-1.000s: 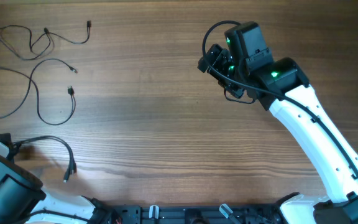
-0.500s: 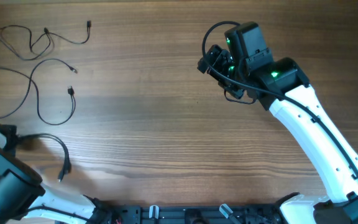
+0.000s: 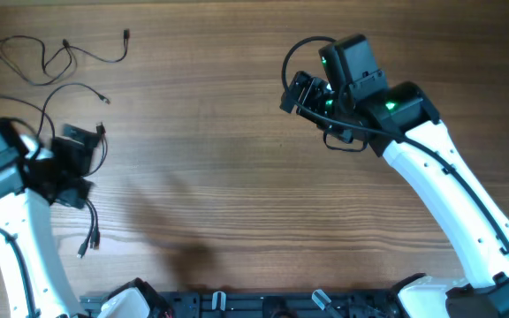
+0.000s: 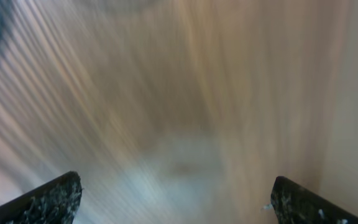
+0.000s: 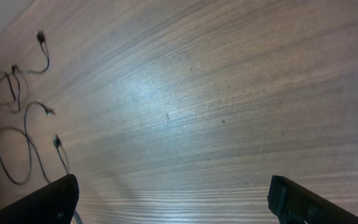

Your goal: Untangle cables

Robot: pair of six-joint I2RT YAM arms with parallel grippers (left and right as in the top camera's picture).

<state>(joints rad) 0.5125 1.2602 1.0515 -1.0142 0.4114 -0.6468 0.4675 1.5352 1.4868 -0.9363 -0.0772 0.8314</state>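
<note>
Several cables (image 3: 64,46), overhead: thin black cords at the far left of the tabletop (image 3: 237,194). One knotted loop sits in the top corner, with a bigger loop below it that looks separate.
overhead, left fingers (image 3: 76,152): right over the lower loop. One cord (image 3: 91,221) trails from under them to a plug (image 3: 83,251) near the front edge. Not held, only lying beneath.
overhead, right fingers (image 3: 294,93): over bare wood, well apart from every cord.
left wrist: smeared. My two fingertips (image 4: 48,199) stand wide apart at the bottom corners, nothing between them. Dark arc at top left, maybe a cord.
right wrist: fingertips (image 5: 48,199) apart too, empty. The cables (image 5: 8,87) lie far off at the left edge.
handling, my guess: very light and limp, no stiffness. Will drag and snag on neighbours, and slip out of a loose pinch.
where to grip, my guess: just behind a plug, where it is thicker, then draw that free end out of the loop. Not mid-loop.
</note>
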